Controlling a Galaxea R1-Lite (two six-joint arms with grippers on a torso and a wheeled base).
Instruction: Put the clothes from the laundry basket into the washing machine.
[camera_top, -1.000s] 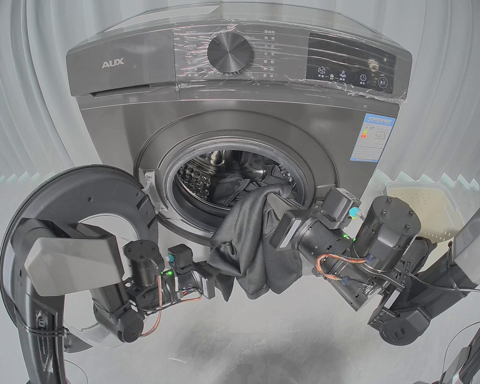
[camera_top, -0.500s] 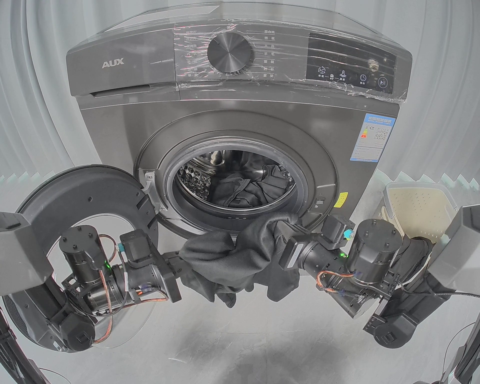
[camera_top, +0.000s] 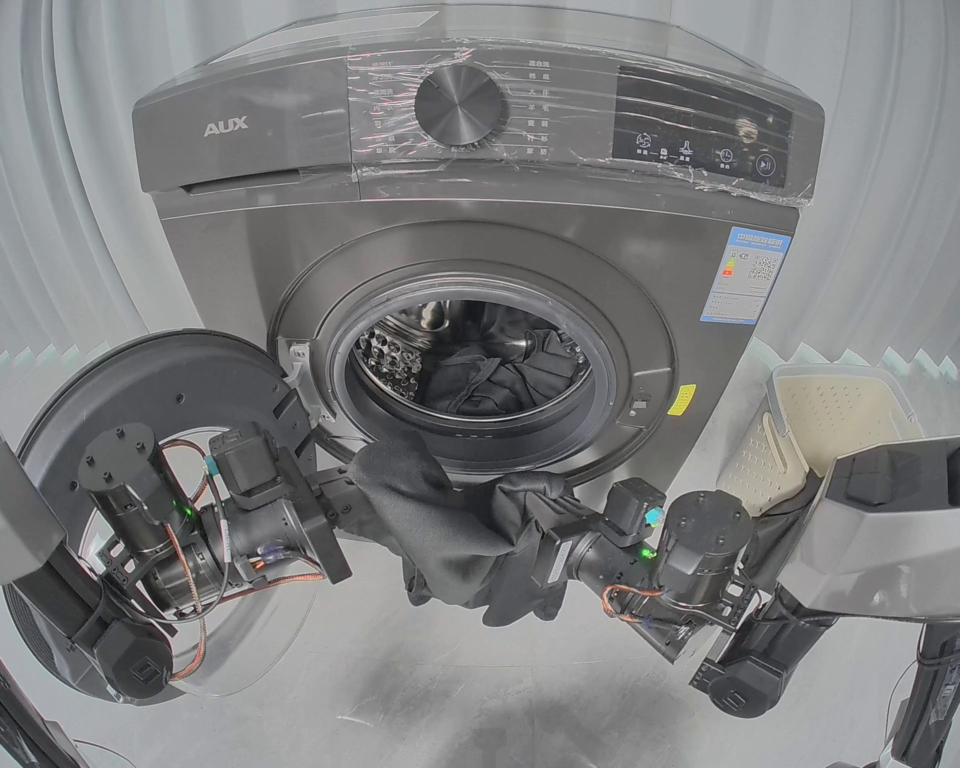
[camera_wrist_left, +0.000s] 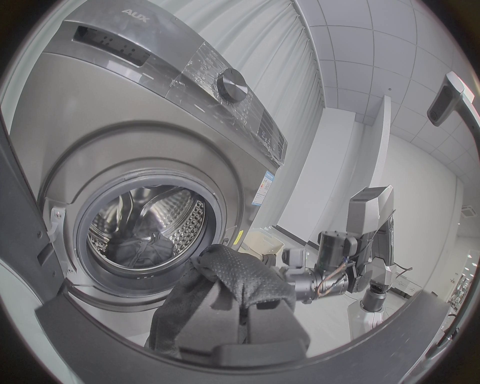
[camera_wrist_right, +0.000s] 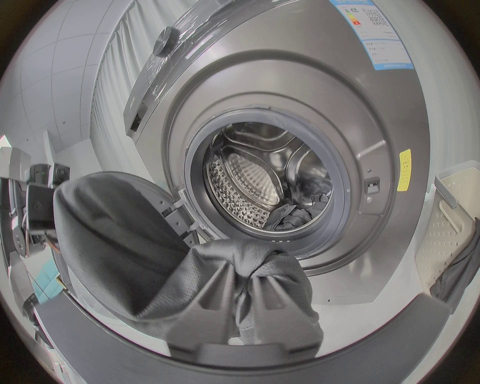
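A dark grey garment hangs stretched between my two grippers, just below the washing machine's open drum mouth. My left gripper is shut on its left end and my right gripper is shut on its right end, with cloth draped over both sets of fingers. The left wrist view shows the garment bunched over the gripper. In the right wrist view the garment covers the gripper. More dark clothes lie inside the drum. The cream laundry basket stands at the right.
The round washer door is swung open to the left, close behind my left arm. A dark cloth hangs over the basket's side. Bare grey floor lies below the garment.
The garment has come off the drum rim and dropped lower. My left gripper rose and kept hold of its left end. My right arm pulled back and down.
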